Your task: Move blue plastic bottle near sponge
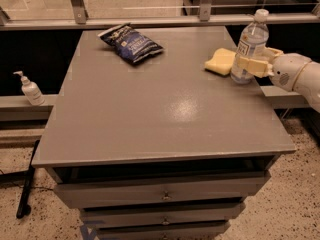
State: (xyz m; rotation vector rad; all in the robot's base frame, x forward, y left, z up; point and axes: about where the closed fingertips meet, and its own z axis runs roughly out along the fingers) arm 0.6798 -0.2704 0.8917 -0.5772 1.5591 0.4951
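The blue plastic bottle (250, 44), clear with a white cap and a white-and-blue label, stands upright at the right edge of the grey table (165, 114). The gripper (250, 63) reaches in from the right and is opening around the bottle's lower body, with its cream fingers (255, 65) on either side. The pale yellow sponge (220, 61) lies on the table just left of the bottle, almost touching its base.
A dark blue snack bag (131, 43) lies at the table's back left. A small white pump bottle (30, 89) stands on a ledge left of the table. A glass railing runs behind the table. Drawers sit below the tabletop.
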